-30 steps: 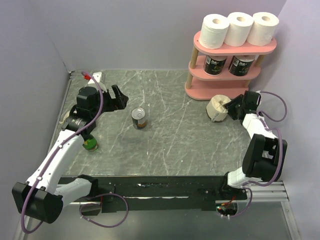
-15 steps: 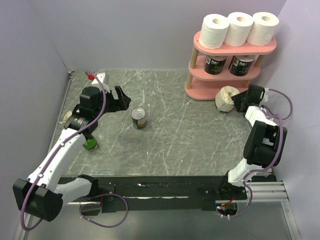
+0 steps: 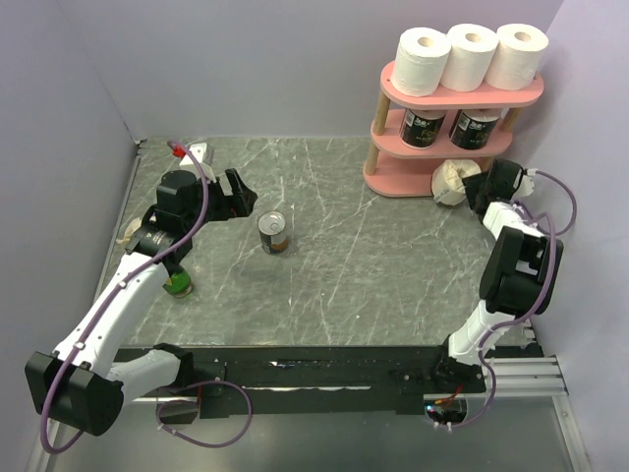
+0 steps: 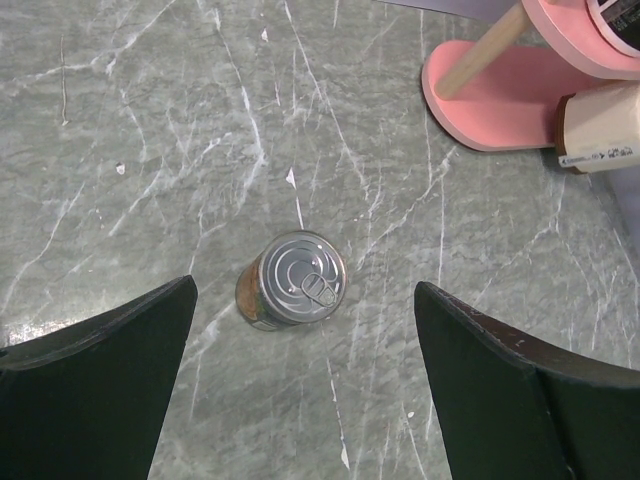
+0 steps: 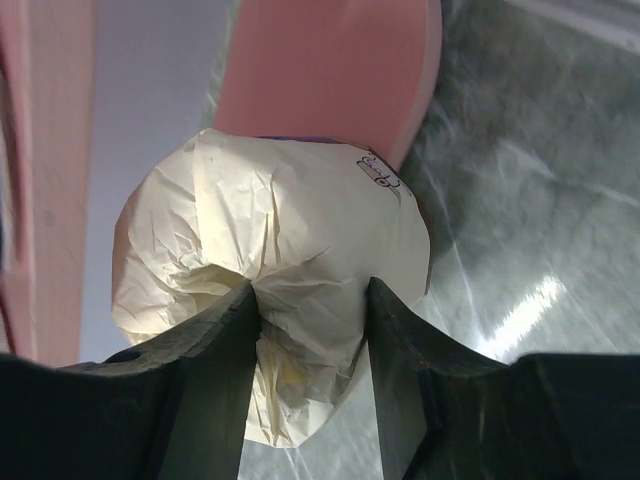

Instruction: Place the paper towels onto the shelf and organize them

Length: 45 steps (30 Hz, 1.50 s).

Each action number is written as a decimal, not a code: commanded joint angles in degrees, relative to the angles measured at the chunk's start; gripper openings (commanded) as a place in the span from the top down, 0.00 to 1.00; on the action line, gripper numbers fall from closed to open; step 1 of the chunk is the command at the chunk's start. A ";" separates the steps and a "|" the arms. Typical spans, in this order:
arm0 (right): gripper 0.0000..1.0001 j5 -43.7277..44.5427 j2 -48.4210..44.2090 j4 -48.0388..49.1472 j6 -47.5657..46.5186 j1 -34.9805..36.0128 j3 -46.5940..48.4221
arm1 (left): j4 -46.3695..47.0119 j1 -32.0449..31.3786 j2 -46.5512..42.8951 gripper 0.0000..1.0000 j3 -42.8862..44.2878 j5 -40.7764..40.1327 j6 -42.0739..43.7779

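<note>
While right pincer [image 5: 312, 300] clamps cream roll [image 5: 270, 220], at lowest rim of shelf [image 3: 393, 181]

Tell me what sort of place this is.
Probably a robot test cell, not a home: plain lilac walls box in a marble-patterned table, the left arm and right arm are bolted to a black rail, and a pink shelf holds paper towels.

Shelf [image 3: 393, 182] in the far right corner, three paper towels [image 3: 472, 56] on top, two dark canisters beneath; can [image 3: 273, 233] left of centre
</note>
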 commanded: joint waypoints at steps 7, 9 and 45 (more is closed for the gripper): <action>0.50 2.45 4.25 10.88 4.60 -1.23 5.76 | 1.77 -0.24 -2.36 0.04 0.92 -0.42 0.74; 0.50 2.62 5.13 12.89 5.57 -1.23 5.76 | 1.77 -0.24 -2.36 0.04 0.92 -0.33 0.74; 0.59 -6.42 -1.03 15.00 7.94 1.40 -6.37 | 1.86 -0.33 -2.98 0.04 0.65 -1.21 1.09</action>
